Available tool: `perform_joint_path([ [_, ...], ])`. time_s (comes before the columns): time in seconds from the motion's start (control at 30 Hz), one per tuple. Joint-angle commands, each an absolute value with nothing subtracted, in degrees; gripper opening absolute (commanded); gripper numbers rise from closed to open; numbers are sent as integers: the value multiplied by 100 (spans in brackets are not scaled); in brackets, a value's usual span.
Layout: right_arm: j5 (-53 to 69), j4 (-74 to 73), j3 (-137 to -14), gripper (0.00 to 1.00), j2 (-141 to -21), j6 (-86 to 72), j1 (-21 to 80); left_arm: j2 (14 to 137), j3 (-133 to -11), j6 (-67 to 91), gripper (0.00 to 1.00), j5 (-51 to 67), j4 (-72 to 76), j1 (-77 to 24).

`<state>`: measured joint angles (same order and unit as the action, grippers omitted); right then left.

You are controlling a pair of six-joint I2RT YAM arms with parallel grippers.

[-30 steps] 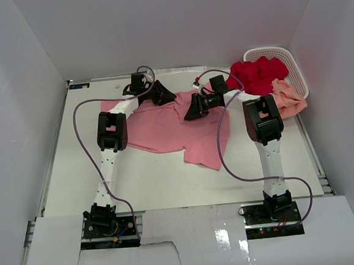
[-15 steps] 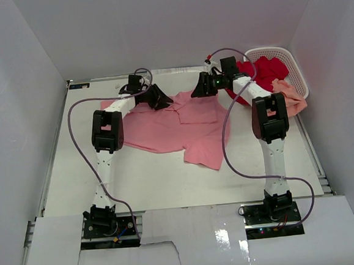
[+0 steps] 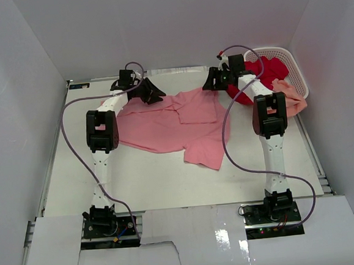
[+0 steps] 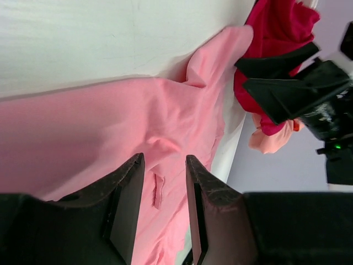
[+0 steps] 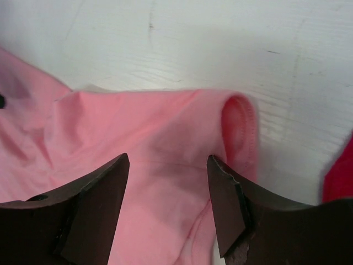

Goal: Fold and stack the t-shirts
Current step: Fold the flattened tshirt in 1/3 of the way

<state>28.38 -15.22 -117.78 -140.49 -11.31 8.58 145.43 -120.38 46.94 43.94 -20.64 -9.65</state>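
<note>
Moved to the far edge of the tabletop (image 3: 169, 185), the right gripper (image 5: 168, 163) is opened wide and empty, the left gripper (image 4: 164, 160) half-opened, and the pink t-shirt (image 3: 170, 124) should be flattened first.

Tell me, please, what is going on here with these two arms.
Both arms reach over the far edge of a pink t-shirt spread loosely on the table. The left gripper and right gripper stand open above the cloth, the right by a sleeve opening, neither pinching anything. A red t-shirt and a peach t-shirt lie bunched at the white basket, far right. No neat fold yet.
</note>
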Motion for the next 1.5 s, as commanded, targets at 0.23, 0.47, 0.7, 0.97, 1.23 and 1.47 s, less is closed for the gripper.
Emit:
perform_joint_path([
  [0.23, 2285, -1416, -12006, 67, -14133, -809, 765, 12921, -11172, 4166, 47, 4210, -2083, 719],
  [0.47, 2136, -1389, -12023, 70, -14185, -765, 703, 13306, -10986, 3859, 48, 3947, -2188, 1002],
  [0.7, 2083, -1415, -12041, 63, -14405, -721, 686, 13684, -11109, 3744, 48, 3867, -2206, 985],
  [0.97, 1934, -1617, -12155, 63, -14502, -809, 624, 13895, -11171, 3542, 48, 3762, -2399, 984],
  [1.23, 1275, -2495, -12481, 37, -14572, -624, 589, 14045, -11267, 3507, 49, 3463, -2619, 1002],
  [1.47, 1107, -2514, -12313, 41, -14467, -589, 527, 14133, -11469, 3463, 49, 3243, -2821, 1063],
])
